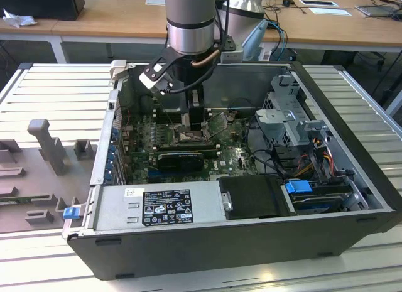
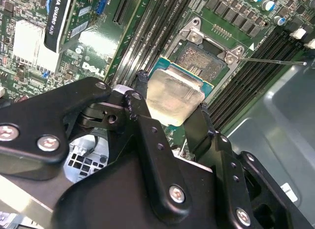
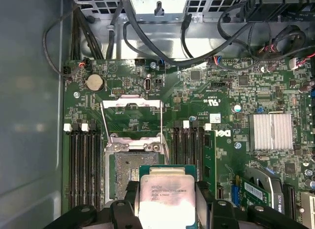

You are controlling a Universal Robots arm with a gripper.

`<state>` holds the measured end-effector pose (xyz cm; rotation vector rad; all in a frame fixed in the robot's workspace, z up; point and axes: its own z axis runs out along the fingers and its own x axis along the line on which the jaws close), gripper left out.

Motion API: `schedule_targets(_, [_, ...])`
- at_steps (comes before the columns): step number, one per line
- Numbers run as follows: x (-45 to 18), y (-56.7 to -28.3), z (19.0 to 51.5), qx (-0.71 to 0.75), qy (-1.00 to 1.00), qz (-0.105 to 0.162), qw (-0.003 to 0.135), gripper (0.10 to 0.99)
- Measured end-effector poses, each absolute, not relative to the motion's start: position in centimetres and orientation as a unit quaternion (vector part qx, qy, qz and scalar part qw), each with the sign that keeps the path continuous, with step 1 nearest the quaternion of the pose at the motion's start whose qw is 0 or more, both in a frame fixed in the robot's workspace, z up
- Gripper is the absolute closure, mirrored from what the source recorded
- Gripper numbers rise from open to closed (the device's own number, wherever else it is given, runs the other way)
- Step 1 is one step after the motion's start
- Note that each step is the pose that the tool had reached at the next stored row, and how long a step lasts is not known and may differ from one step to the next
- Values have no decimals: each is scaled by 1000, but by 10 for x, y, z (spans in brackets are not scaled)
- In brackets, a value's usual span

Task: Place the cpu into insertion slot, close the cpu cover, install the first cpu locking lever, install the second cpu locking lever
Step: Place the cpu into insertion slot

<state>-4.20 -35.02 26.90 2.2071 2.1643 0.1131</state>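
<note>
My gripper [image 2: 172, 93] is shut on the cpu [image 2: 174, 100], a pale silver square chip on a green base, with one black finger on each side. In the first wrist view the cpu [image 3: 165, 204] hangs between the fingers [image 3: 130, 189] and overlaps the near edge of the insertion slot [image 3: 132, 170], a dark socket with a silvery rim. I cannot tell whether chip and socket touch. The cpu cover [image 3: 132, 103] is swung open beyond the socket, with thin lever rods [image 3: 103, 121] raised at its sides. In the exterior view the gripper [image 1: 191, 125] reaches down into the open computer case above the insertion slot [image 1: 188, 139].
Long black memory slots [image 3: 83, 165] flank the socket on both sides. A graphics card [image 1: 180, 159] and a ribbed heatsink [image 3: 269, 132] sit on the green motherboard [image 3: 231, 91]. Black cables [image 3: 147, 42], a drive cage [image 1: 292, 116] and the case walls [image 1: 207, 242] close in the space.
</note>
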Motion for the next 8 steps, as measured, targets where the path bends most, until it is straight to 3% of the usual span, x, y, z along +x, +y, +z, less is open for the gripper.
schedule_targets(8, [-42,-338,253,713,700,35,23,545])
